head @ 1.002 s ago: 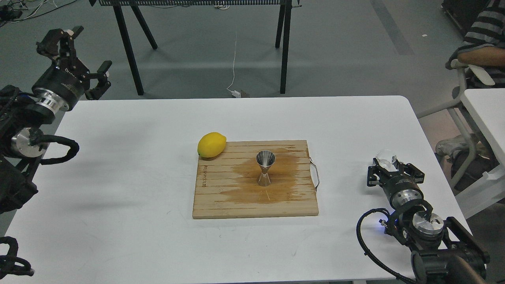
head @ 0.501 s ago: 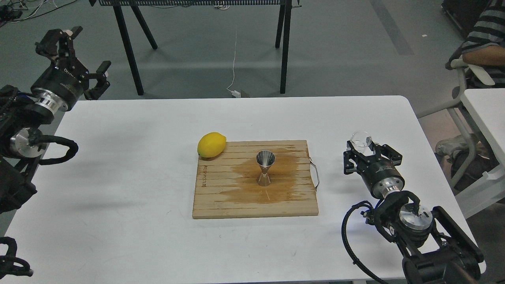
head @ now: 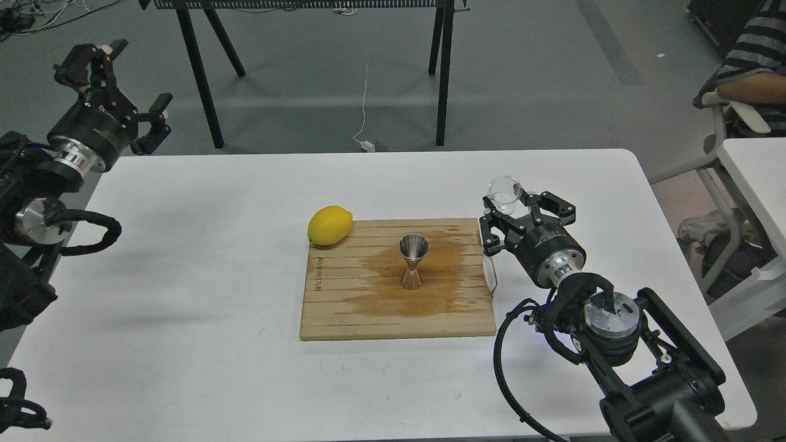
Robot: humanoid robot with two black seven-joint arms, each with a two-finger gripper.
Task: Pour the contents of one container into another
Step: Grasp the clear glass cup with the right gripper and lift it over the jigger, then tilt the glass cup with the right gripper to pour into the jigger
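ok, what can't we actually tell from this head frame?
- Glass cup: whether it holds liquid; clear glass, too small in the head view.
- Right gripper: where the jaws meet the cup; the gripper body hides it.
- Jigger: fill level; the bowl interior only shows reflections.
- Person at top right: cut off by the frame edge.
- Lettering on the wooden board: too small to read.

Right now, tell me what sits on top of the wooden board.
On the wooden board the steel jigger stands upright inside a dark wet stain. The lemon rests at its far left corner, partly overhanging the table. The wood directly beneath both is covered.
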